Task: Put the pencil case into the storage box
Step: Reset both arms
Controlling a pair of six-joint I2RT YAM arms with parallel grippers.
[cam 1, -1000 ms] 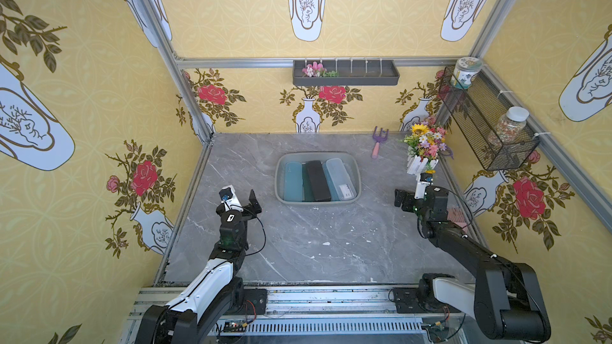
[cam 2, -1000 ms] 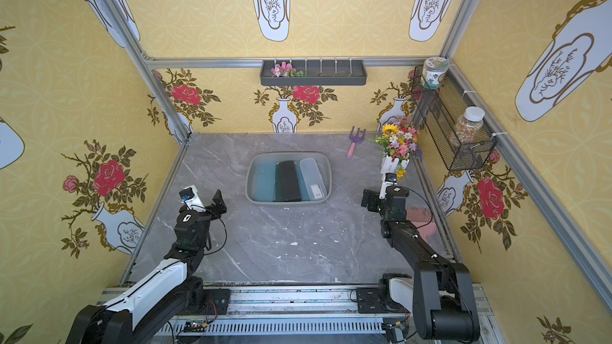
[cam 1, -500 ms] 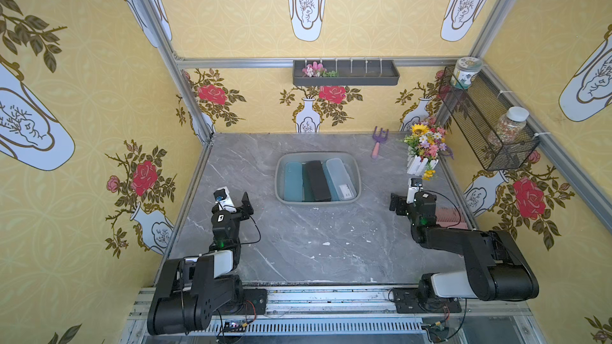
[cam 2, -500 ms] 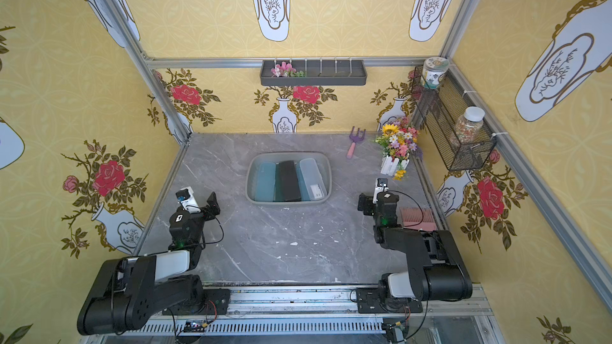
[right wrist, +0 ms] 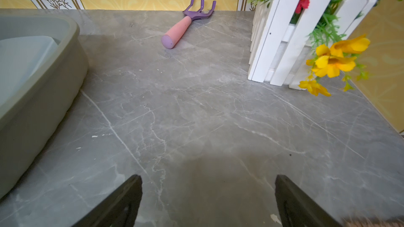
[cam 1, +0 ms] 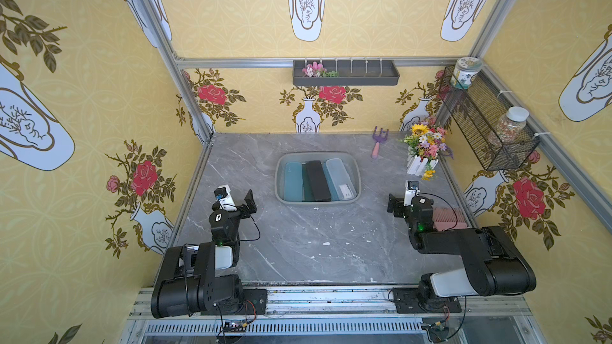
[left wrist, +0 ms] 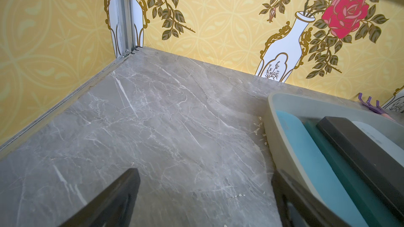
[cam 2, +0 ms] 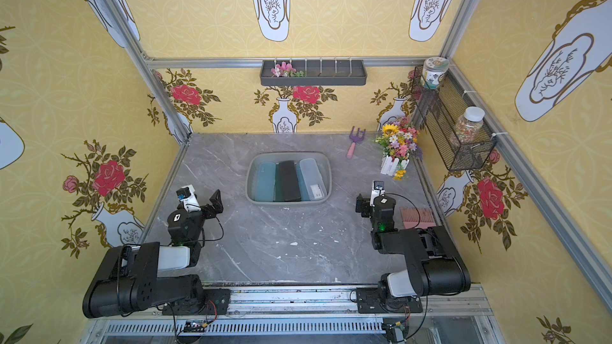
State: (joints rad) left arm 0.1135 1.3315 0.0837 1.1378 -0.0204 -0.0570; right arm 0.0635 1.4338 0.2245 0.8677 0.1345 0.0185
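The storage box (cam 1: 314,202) (cam 2: 288,202) sits on the grey marble table, toward the back middle. Several pencil cases lie side by side in it: a light blue one (cam 1: 293,182), a teal one, a black one (cam 1: 318,180) (cam 2: 289,180) and a translucent one (cam 1: 341,178). My left gripper (cam 1: 236,201) (left wrist: 205,172) hangs open and empty near the front left of the box, whose rim (left wrist: 282,132) shows in the left wrist view. My right gripper (cam 1: 405,201) (right wrist: 208,176) is open and empty to the front right, over bare table, with the box wall (right wrist: 39,97) beside it.
A purple rake with a pink handle (cam 1: 377,143) (right wrist: 183,27) lies at the back right. A white-fenced flower pot (cam 1: 424,150) (right wrist: 284,40) stands by the right wall. A pink comb-like thing (cam 1: 448,220) lies beside the right arm. A shelf tray (cam 1: 346,72) and a wire basket (cam 1: 486,127) hang on the walls.
Both arms have changed their bend, but the grippers are about where they were. The left jaws narrowed, then spread wide again. Nothing in the storage box has moved.
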